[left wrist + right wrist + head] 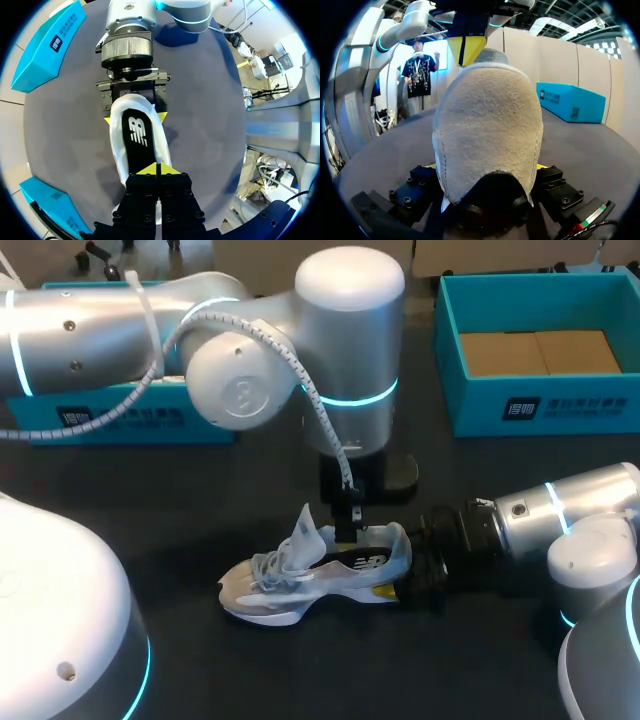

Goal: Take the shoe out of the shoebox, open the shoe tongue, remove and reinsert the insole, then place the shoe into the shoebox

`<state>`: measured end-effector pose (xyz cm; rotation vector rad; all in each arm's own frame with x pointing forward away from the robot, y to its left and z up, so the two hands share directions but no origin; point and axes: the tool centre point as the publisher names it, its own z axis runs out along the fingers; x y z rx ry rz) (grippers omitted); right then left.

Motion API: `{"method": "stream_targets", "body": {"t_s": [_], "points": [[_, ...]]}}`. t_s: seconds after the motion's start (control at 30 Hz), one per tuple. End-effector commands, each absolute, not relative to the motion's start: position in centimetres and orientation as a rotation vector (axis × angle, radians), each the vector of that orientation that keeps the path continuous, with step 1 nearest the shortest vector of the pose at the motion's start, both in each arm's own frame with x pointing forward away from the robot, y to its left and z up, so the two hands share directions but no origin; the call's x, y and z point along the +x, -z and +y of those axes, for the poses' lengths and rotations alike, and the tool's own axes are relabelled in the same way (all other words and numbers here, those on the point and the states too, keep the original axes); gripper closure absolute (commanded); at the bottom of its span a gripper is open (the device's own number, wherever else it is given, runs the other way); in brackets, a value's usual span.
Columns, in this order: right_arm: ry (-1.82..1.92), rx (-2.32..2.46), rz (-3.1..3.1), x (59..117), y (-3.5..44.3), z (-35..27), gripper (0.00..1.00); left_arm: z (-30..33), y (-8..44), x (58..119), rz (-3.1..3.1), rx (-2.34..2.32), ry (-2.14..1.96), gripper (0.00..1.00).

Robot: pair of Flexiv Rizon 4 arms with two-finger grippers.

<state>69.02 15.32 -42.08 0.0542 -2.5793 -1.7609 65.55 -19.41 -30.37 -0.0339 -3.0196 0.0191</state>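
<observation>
- Head view gave us the white and grey shoe (300, 585) sitting on the dark table (200, 510), toe toward our left, outside both boxes.
- Our right gripper (400, 580), on the arm from the right, was clamped on the shoe's heel, with one yellow tip on each side.
- Our left gripper (347, 525) hung over the shoe's opening, fingertips pressed tight together.
- Left wrist view put those tips at the front end of the black insole (136, 135), which lay inside the shoe; we couldn't tell whether they pinched it.
- The tongue (303, 530) stood up above the laces.
- An open teal shoebox (540, 405) sat well apart at far right, and a second teal box (130, 425) behind our left arm.
</observation>
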Motion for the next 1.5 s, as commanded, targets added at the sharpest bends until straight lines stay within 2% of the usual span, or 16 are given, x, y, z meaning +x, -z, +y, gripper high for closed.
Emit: {"method": "stream_targets", "body": {"t_s": [0.03, 0.2, 0.5, 1.5], "points": [[1.757, 0.052, -2.582, 69.1, 42.1, 15.5, 1.00, -19.5, 30.3, 65.6, -3.020, -0.034, -0.014, 1.00], [1.757, 0.052, -2.582, 69.1, 42.1, 15.5, 1.00, -19.5, 30.3, 65.6, -3.020, -0.034, -0.014, 1.00], [1.757, 0.052, -2.582, 69.1, 42.1, 15.5, 1.00, -22.2, 33.4, 67.5, -2.968, 0.037, 0.003, 1.00], [1.757, 0.052, -2.582, 69.1, 42.1, 15.5, 1.00, -19.5, 35.7, 65.6, -2.956, -0.001, 0.040, 1.00]]}}
